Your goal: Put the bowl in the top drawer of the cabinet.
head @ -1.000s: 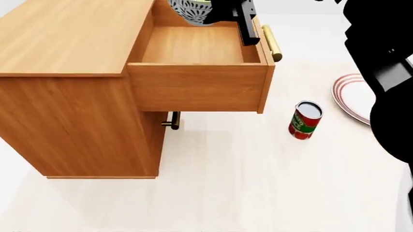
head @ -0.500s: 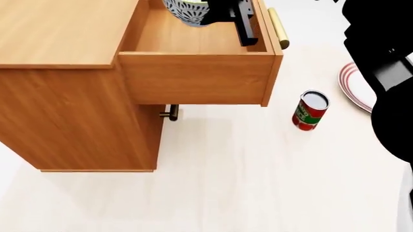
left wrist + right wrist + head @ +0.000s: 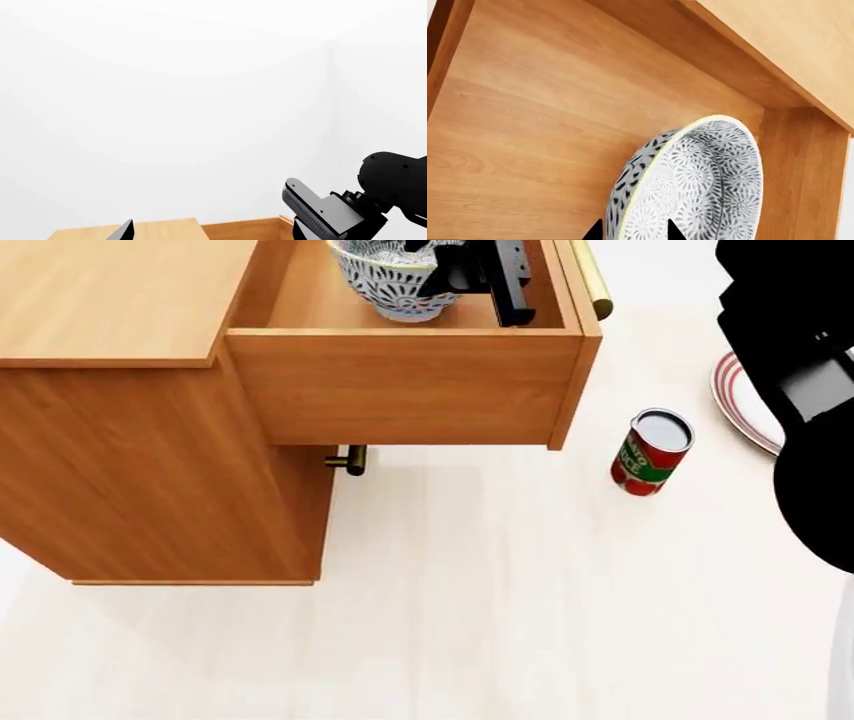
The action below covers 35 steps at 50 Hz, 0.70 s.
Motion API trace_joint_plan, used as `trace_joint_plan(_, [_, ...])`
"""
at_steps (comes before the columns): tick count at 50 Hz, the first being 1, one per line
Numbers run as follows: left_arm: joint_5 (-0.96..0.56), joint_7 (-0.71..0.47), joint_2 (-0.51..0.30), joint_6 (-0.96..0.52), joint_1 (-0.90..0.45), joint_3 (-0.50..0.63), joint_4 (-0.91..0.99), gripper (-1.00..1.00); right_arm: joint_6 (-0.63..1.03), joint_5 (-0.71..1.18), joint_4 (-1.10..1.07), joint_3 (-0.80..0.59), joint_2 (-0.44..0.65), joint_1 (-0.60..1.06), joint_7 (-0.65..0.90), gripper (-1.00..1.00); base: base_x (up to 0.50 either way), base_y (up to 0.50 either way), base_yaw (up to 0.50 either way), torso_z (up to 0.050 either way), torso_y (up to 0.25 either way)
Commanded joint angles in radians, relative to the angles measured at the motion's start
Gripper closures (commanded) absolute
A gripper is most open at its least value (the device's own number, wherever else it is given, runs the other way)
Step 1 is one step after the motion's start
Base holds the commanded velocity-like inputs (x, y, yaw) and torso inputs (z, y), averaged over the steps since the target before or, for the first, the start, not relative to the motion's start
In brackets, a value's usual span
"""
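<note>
The speckled bowl (image 3: pixel 391 282) hangs tilted inside the open top drawer (image 3: pixel 400 385) of the orange-brown cabinet (image 3: pixel 120 430). My right gripper (image 3: pixel 483 272) is shut on the bowl's rim from the drawer's handle side. In the right wrist view the bowl (image 3: pixel 694 180) stands on edge over the drawer floor (image 3: pixel 527 125), and the right gripper (image 3: pixel 634 234) pinches its rim. My left gripper (image 3: pixel 212 238) is open and holds nothing; it is high above the cabinet top (image 3: pixel 153 230) and does not show in the head view.
A red can (image 3: pixel 650 452) stands on the pale floor right of the drawer front. A red-rimmed plate (image 3: pixel 742 395) lies further right, partly behind my right arm (image 3: pixel 801 390). A brass bar handle (image 3: pixel 591 280) sticks out of the drawer front, and a lower handle (image 3: pixel 350 460) under it.
The right gripper has brought the bowl lower into the drawer. The head view has shifted, so the cabinet and can sit higher in the picture.
</note>
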Motion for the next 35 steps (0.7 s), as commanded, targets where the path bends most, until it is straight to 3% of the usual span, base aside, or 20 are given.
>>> trace_joint_plan(1, [0.001, 0.0, 0.003, 0.004, 0.002, 0.002, 0.0, -1.0, -0.002, -0.004, 0.003, -0.007, -0.001, -0.003, 0.003, -1.0, 0.0, 0.0, 0.0, 0.0, 0.0])
trace_joint_plan(23, [-0.038, -0.015, -0.019, 0.016, 0.008, -0.007, 0.002, -1.0, -0.003, -0.003, 0.015, -0.004, -0.001, 0.006, 0.004, -1.0, 0.0, 0.0, 0.0, 0.0, 0.0])
trace_joint_plan(35, [-0.011, -0.002, -0.002, 0.014, 0.006, 0.009, 0.005, -1.0, -0.004, 0.002, 0.022, -0.002, -0.001, 0.016, 0.001, -1.0, 0.0, 0.0, 0.0, 0.0, 0.176])
